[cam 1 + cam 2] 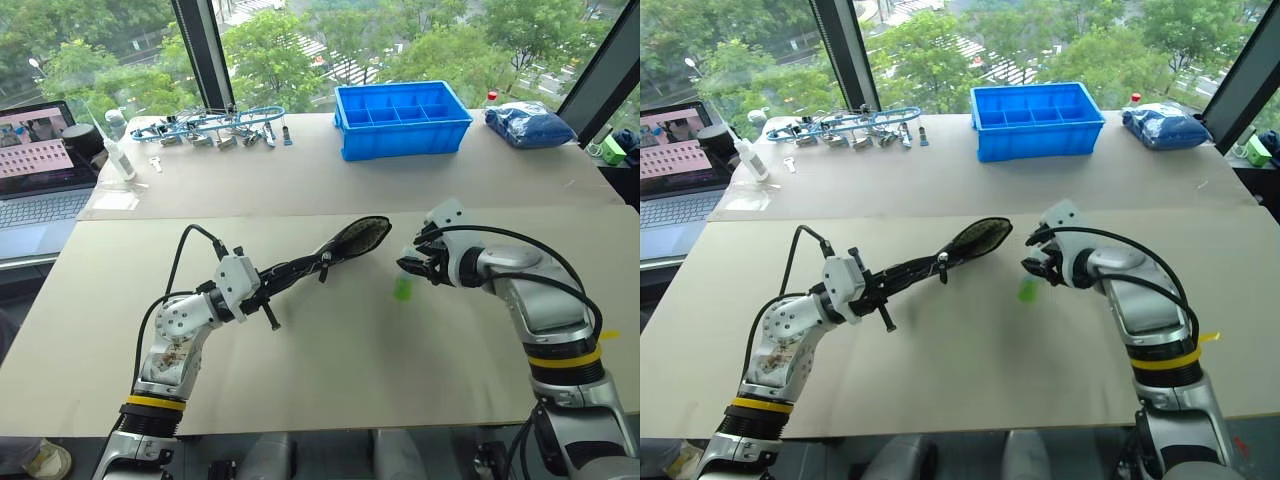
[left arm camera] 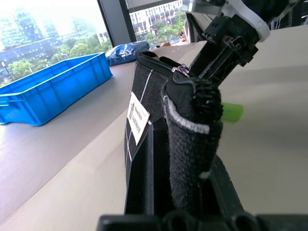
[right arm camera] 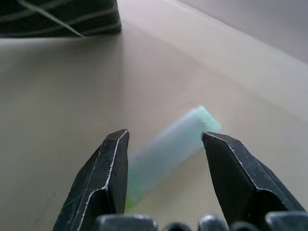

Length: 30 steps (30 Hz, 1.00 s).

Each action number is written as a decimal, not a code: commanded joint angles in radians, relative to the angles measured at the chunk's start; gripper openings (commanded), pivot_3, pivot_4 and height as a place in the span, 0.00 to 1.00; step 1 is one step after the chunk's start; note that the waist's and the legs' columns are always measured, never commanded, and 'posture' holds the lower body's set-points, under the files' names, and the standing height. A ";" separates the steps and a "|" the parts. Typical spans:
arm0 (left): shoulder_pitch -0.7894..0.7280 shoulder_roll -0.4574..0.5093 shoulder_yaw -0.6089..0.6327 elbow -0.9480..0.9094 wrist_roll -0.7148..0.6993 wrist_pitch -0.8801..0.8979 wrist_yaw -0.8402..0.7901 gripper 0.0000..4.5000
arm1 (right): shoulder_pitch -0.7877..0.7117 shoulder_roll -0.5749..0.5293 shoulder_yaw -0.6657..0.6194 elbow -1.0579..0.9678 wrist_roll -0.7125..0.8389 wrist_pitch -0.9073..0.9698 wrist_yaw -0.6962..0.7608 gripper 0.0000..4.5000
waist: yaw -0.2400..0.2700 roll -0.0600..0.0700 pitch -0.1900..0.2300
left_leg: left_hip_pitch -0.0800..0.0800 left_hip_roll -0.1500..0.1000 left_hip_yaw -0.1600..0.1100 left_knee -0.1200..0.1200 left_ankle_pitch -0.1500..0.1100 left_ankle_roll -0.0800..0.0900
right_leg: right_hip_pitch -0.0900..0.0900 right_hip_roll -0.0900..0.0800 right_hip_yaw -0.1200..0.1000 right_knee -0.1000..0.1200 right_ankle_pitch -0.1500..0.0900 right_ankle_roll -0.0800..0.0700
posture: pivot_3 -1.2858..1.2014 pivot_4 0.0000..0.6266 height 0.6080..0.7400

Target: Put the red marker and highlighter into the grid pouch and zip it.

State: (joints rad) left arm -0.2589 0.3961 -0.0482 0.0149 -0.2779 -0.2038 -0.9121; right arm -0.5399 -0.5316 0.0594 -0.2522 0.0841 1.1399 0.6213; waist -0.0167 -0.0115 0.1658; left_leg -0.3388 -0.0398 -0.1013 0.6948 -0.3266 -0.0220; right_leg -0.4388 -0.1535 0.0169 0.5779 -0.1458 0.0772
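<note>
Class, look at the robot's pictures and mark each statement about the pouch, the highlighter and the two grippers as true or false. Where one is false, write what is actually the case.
1. The left gripper is shut on the grid pouch, holding it up off the table. True.
2. The highlighter is already inside the pouch. False: it lies on the table, outside the pouch.
3. The right gripper has its jaws open, with the highlighter lying between them in the right wrist view. True.
4. The blue bin sits between the two grippers. False: it stands at the far side of the table, beyond both.
5. The pouch's mouth is open. True.
</note>
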 commanded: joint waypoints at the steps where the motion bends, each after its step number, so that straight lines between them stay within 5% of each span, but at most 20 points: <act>1: -0.002 -0.005 0.006 -0.019 -0.013 -0.021 0.006 0.00 | 0.008 0.016 -0.021 -0.101 0.002 0.071 -0.075 0.60 | -0.002 0.000 0.000 | 0.000 0.000 0.000 0.000 0.000 0.000 | 0.000 0.000 0.000 0.000 0.000 0.000 | 0.52 0.24 1.00; 11: -0.011 -0.026 -0.001 -0.006 -0.008 -0.026 0.008 0.00 | 0.022 0.173 -0.096 -0.155 0.026 0.268 -0.235 0.60 | -0.001 0.000 0.000 | 0.000 0.000 0.000 0.000 0.000 0.000 | 0.000 0.000 0.000 0.000 0.000 0.000 | 0.52 0.24 1.00; 22: -0.008 -0.031 0.004 -0.006 -0.008 -0.029 0.014 0.00 | 0.068 0.122 0.045 -0.151 -0.009 0.152 -0.290 0.60 | -0.001 0.000 0.000 | 0.001 0.000 0.000 0.000 -0.001 0.001 | 0.001 0.000 0.000 0.000 0.000 0.000 | 0.52 0.24 1.00; 30: -0.009 -0.029 0.006 -0.007 -0.006 -0.031 0.019 0.00 | 0.105 -0.103 0.286 -0.082 -0.181 -0.200 -0.280 0.04 | 0.003 -0.001 -0.001 | 0.002 0.000 0.000 0.000 -0.001 0.001 | 0.003 0.000 -0.001 -0.001 0.000 0.000 | 0.52 0.24 1.00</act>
State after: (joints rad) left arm -0.2601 0.3671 -0.0505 0.0182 -0.2770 -0.2128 -0.9019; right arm -0.4489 -0.6062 0.3270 -0.3609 -0.0468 1.0011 0.3403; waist -0.0138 -0.0123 0.1652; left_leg -0.3372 -0.0398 -0.1017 0.6953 -0.3272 -0.0210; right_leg -0.4356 -0.1536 0.0163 0.5771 -0.1459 0.0774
